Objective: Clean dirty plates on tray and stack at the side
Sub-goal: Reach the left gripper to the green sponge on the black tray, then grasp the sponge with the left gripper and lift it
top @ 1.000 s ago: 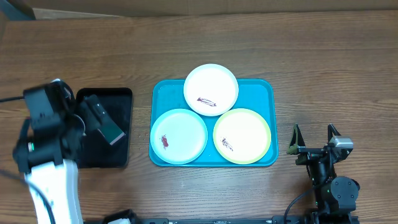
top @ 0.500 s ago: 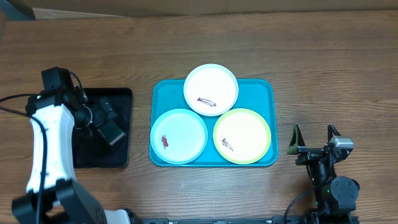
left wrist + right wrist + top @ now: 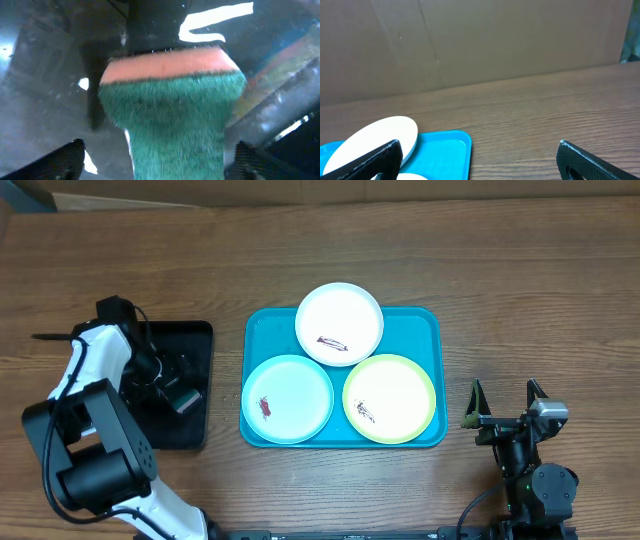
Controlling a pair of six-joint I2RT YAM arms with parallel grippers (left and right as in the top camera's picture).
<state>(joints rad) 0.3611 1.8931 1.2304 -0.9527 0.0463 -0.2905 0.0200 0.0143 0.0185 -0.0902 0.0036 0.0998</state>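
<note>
**Sponge first, plates after**

Overhead: my left claw hangs over the sponge on the black tray, left of frame; three smeared plates lie on the blue tray, centre.

Left wrist: left claw spread around the sponge; I should centre it, then squeeze evenly.

Right wrist: right claw spread, empty.

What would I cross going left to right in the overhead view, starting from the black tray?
black tray → light blue plate → white plate → yellow-green plate → right end effector
</note>
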